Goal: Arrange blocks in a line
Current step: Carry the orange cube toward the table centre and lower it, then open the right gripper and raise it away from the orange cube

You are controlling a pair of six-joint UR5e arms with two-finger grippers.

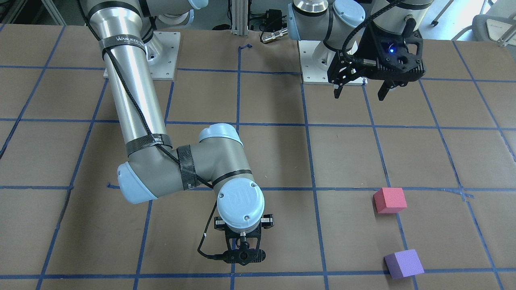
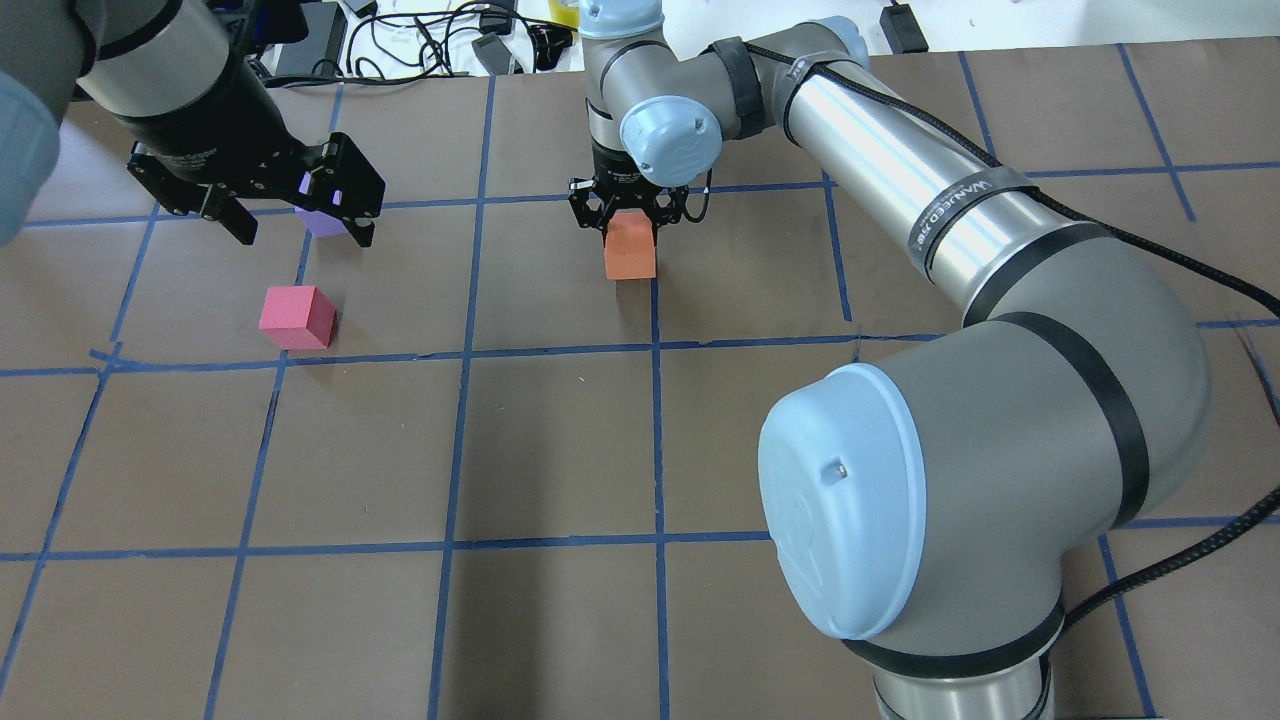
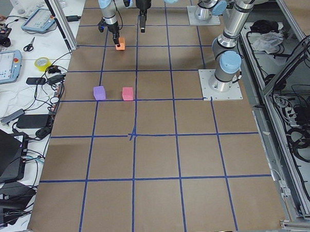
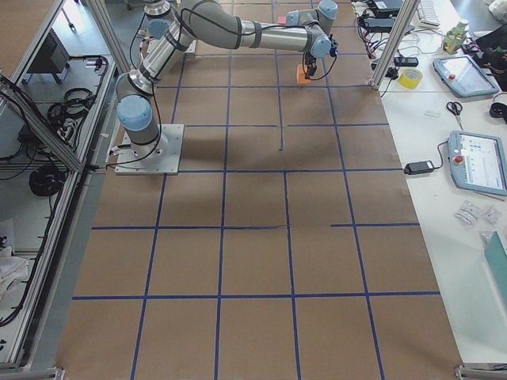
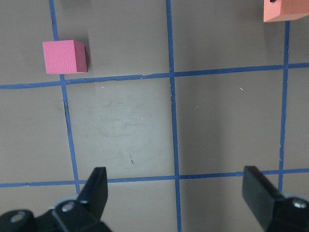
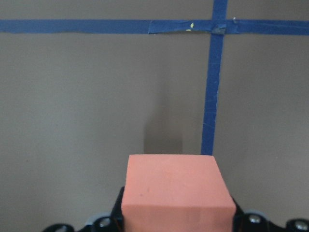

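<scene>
Hanging over the desk (image 2: pixel 560 450) closest to the robot's base, the left claw (image 1: pixel 360 94) is released: its two fingers (image 5: pixel 96 186) stand wide apart with nothing between them, only brown paper and blue tape lines below.

Three blocks are out, one of each colour. Ahead of the left claw, on the side away from the robot, the one pinkish red block (image 1: pixel 390 200) sits flat on the desk; in the left wrist view it shows up and to the left of the fingers. Farther out from that claw, beyond the pinkish red one and near it but not touching, the one purple block (image 1: pixel 404 264) rests on the desk beside a tape line.

Out at about the same depth as the purple block, the second of the two arms is stretched across the desk. Its right claw (image 2: pixel 628 228) points down and is grasping the one orange block (image 2: pixel 630 258), a finger pressed to each side. I cannot tell whether the block touches the desk. A tape crossing lies just past it in the right wrist view. The orange block is well apart from the other two
</scene>
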